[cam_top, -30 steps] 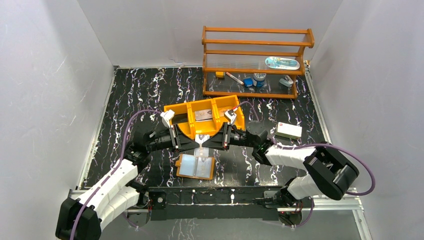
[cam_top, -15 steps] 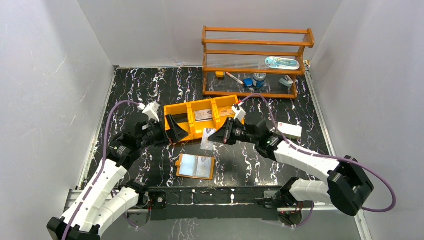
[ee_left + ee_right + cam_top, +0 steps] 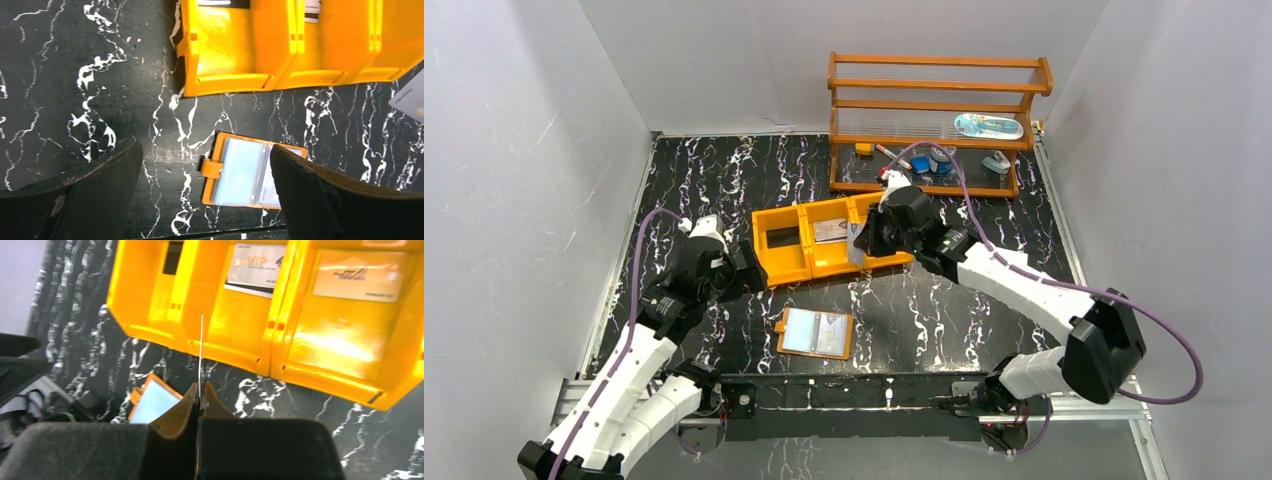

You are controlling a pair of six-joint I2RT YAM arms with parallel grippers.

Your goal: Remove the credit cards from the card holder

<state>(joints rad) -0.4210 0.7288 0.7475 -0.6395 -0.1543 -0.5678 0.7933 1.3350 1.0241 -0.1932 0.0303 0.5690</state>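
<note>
The orange-tan card holder [image 3: 815,333] lies open on the table, its pale blue pockets up. In the left wrist view the card holder [image 3: 247,172] sits below and between the fingers of my left gripper [image 3: 205,150], which is open, empty and well above it. My right gripper [image 3: 861,240] is shut on a grey credit card [image 3: 855,245], held upright over the near edge of the orange tray [image 3: 814,270]. That card [image 3: 201,352] shows edge-on in the right wrist view, pinched in the gripper [image 3: 200,390]. More cards lie in the tray: a dark one [image 3: 172,257], a whitish one [image 3: 257,270] with another under it and a tan one [image 3: 357,275].
A wooden shelf [image 3: 934,120] with small items stands at the back right behind the tray. White walls close in the left, back and right sides. My left gripper [image 3: 746,268] hovers just left of the tray, beside its left end.
My left gripper opened, let go of the card and drew back to the left. My right gripper carried the card from above the card holder to the tray's near edge.
</note>
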